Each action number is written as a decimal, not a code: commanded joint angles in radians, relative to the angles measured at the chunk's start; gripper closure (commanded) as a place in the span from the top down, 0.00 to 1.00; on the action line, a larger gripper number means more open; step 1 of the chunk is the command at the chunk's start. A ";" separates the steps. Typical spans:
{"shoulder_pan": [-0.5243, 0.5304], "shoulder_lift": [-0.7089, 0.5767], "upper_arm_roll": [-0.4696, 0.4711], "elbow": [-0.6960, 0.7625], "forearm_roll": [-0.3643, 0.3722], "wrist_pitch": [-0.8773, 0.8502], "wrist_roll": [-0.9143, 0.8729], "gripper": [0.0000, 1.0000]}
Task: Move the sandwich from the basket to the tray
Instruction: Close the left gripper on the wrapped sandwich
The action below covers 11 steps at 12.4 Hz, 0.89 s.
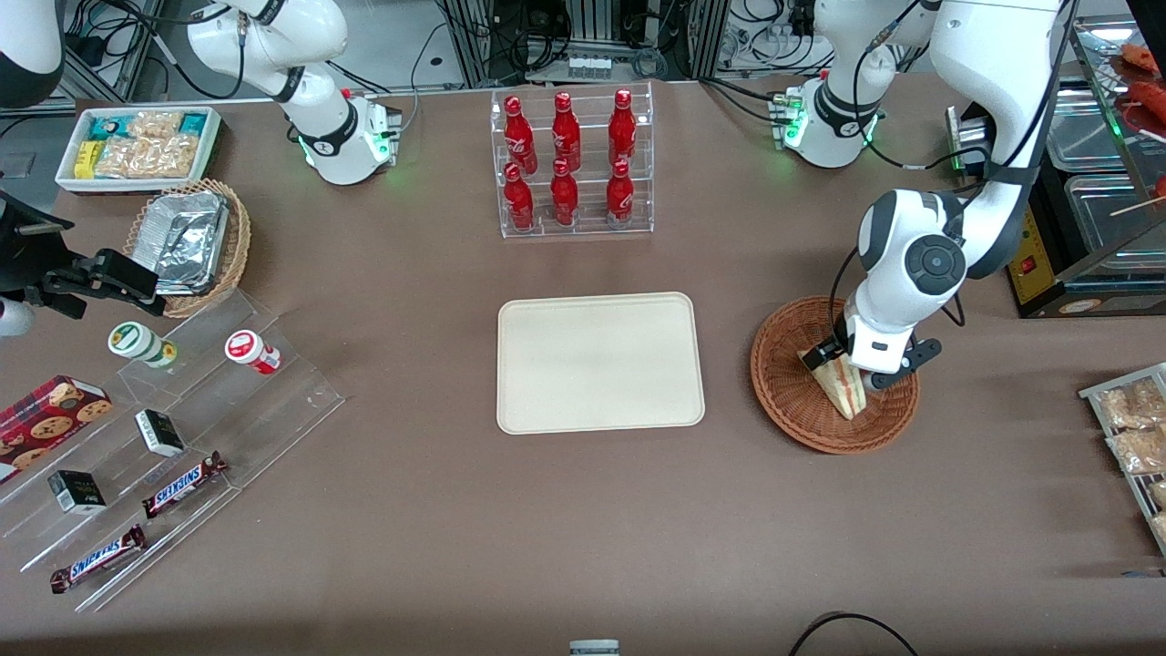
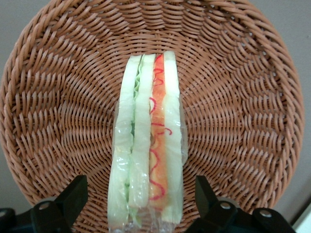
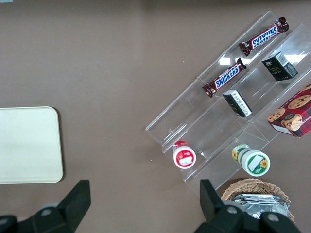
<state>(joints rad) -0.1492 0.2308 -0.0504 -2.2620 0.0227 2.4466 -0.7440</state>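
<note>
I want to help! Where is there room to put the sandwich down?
The tray is bare, between the bottle rack and basket. Only the sandwich is in the basket: the open gripper straddles the sandwich.

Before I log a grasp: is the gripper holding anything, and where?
Nothing yet: the open gripper straddles the sandwich in the basket, fingers apart from its sides.

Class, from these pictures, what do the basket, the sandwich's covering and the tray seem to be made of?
Basket: woven wicker or rattan, reddish-brown, visibly plaited strands.
Sandwich: soft white bread, apparently wrapped in clear glossy film that wrinkles at its edges.
Tray: smooth matte cream surface, probably plastic; uncertain.
The end effector stands open astride the sandwich in the basket.
</note>
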 commanded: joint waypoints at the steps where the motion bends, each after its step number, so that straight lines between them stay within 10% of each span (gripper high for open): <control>1: 0.002 -0.008 -0.002 -0.011 0.003 0.011 -0.012 0.10; 7: 0.002 -0.059 -0.002 0.019 0.003 -0.075 0.020 0.06; 11: -0.062 -0.029 -0.022 0.267 0.014 -0.480 0.070 0.06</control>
<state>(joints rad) -0.1671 0.1830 -0.0689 -2.1163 0.0240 2.1344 -0.7043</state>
